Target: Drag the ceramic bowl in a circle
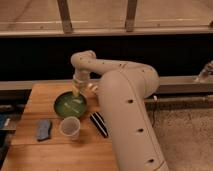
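You have a wooden table (30,155) filling the lower left, with the ceramic bowl (70,104) toward its back half. The gripper (78,90) sits at the bowl's back-right rim, reaching down from the arm (125,95) that rises on the right side of the table — whether it touches the rim you cannot tell. Just in front of the bowl stands the plastic cup (69,127), upright. Left of the cup lies a sponge (44,129), flat on the table. Right of the cup, close to the arm, lies a dark striped object (99,124), angled toward the front-right. Behind the table runs a ledge with a railing (65,17) above it.
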`<state>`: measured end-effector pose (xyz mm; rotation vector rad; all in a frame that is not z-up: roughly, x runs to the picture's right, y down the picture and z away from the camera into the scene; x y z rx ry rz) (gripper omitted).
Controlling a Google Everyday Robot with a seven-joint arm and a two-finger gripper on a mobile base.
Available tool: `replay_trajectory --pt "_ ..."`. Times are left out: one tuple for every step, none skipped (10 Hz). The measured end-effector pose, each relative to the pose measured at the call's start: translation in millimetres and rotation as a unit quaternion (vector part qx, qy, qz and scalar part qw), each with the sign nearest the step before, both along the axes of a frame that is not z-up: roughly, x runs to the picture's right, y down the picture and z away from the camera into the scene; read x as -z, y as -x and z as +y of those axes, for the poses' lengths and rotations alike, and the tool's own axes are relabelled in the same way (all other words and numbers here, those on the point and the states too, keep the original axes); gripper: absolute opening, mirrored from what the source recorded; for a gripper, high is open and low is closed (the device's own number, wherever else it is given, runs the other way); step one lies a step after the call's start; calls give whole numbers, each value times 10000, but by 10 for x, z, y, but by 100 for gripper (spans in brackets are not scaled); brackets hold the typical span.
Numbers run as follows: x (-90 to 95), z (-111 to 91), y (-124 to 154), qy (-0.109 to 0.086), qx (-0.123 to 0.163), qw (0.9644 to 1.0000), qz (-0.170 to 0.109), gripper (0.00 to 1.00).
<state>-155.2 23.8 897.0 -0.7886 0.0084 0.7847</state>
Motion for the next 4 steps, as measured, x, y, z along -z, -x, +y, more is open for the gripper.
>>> replay_trajectory --pt "-9 -17 -39 -13 -162 9999 -59 64" --pt "2 -38 -41 -55 -300 9994 -134 64" --pt "6 -57 -98 -124 -455 9988 -132 64" --pt "39 -149 -233 -297 -801 9963 26 64"
